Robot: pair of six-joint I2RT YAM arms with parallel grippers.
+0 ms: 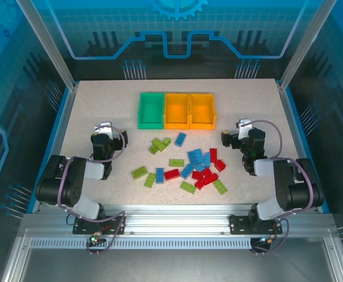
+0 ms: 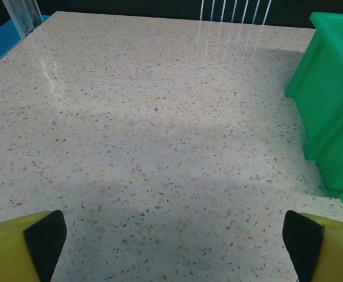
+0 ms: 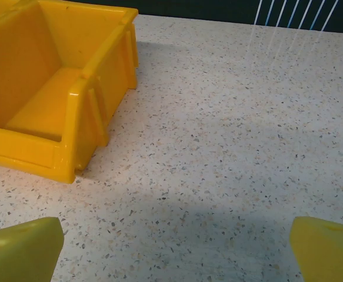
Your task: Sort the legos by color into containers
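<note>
Three bins stand in a row at the back of the table: a green bin (image 1: 150,110) and two orange bins (image 1: 177,110) (image 1: 202,110). Blue, red and lime green legos lie scattered in the middle, among them a blue one (image 1: 180,139), a lime green one (image 1: 159,144) and a red one (image 1: 172,174). My left gripper (image 1: 105,129) rests left of the pile, open over bare table (image 2: 174,247), with the green bin (image 2: 330,100) to its right. My right gripper (image 1: 242,128) rests right of the pile, open and holding nothing (image 3: 174,252), with an orange bin (image 3: 42,88) ahead on its left.
The speckled table (image 1: 100,100) is ringed by a blue rim and clear enclosure walls with metal posts (image 1: 47,47). Open tabletop lies on both sides of the bin row and between the bins and the legos.
</note>
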